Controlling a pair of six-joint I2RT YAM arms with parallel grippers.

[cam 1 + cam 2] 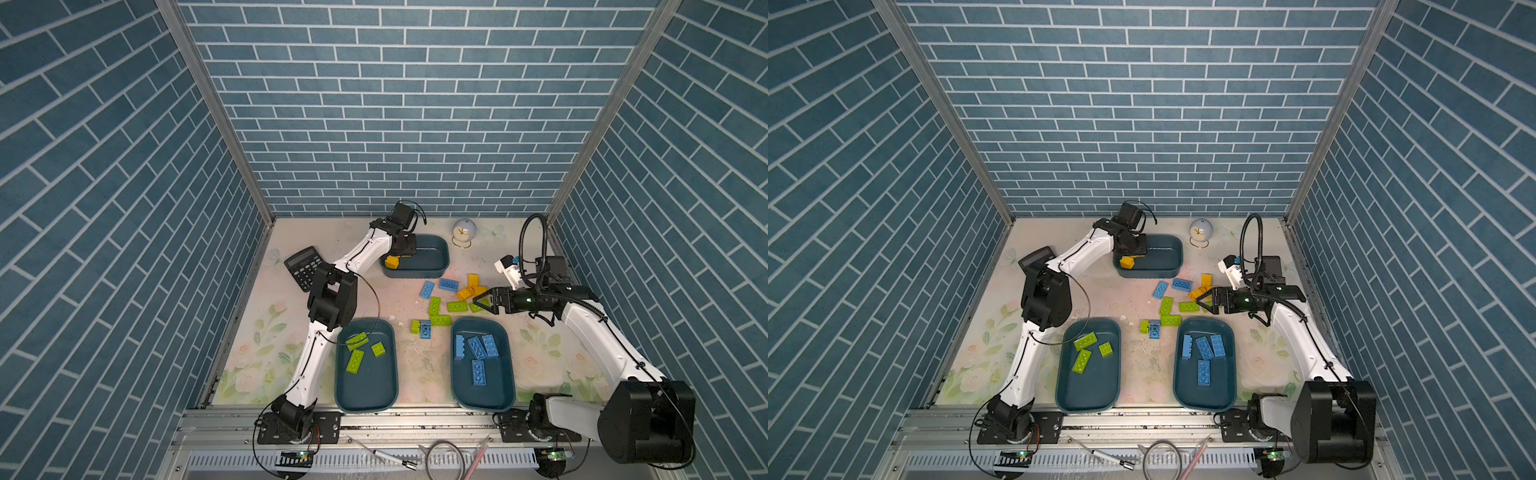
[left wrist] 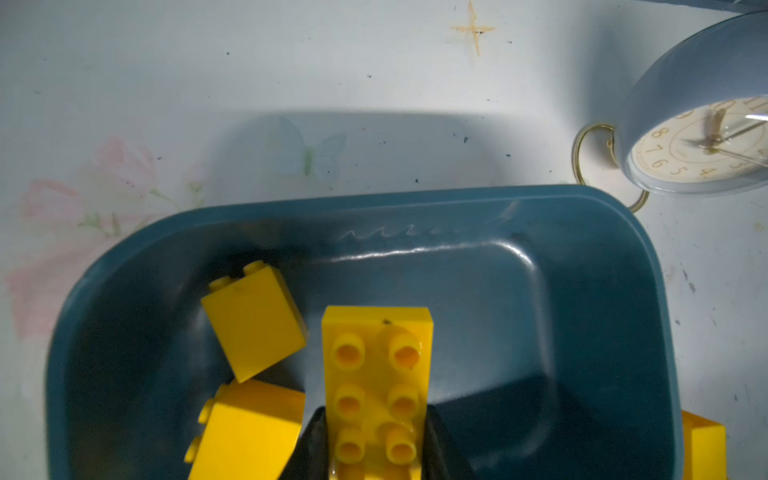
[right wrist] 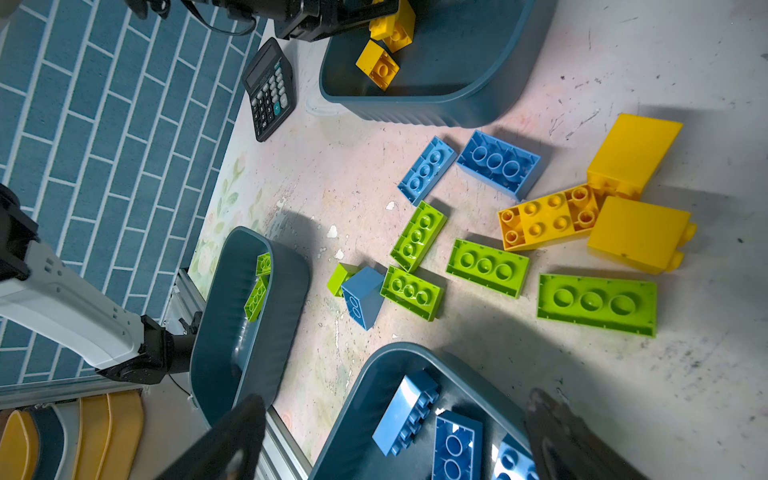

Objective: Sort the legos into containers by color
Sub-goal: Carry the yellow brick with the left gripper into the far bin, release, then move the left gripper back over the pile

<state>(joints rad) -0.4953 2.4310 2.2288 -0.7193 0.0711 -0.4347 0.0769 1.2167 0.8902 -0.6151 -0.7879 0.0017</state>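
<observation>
On the table [image 1: 374, 291] we saw three containers: the far container [image 1: 430, 261] held yellow legos [image 2: 253, 320], the near-left container [image 1: 365, 386] green, the near-right container [image 1: 484, 397] blue. Our left hand [image 2: 374, 419], narrowed, gripped a yellow brick [image 2: 376, 374] over the far container. Our right hand [image 1: 481, 303] gaped wide and empty above the right edge of the loose legos [image 1: 457, 306] mid-table.

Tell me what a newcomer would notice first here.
The left hand is shut on a yellow studded plastic brick over the far dark teal plastic tub, which holds two other yellow bricks. Next comes the loose heap of lime green, light blue and yellow bricks mid-table, with the open right hand hovering at its right edge. The near left tub holds green bricks, the near right tub blue bricks.
</observation>
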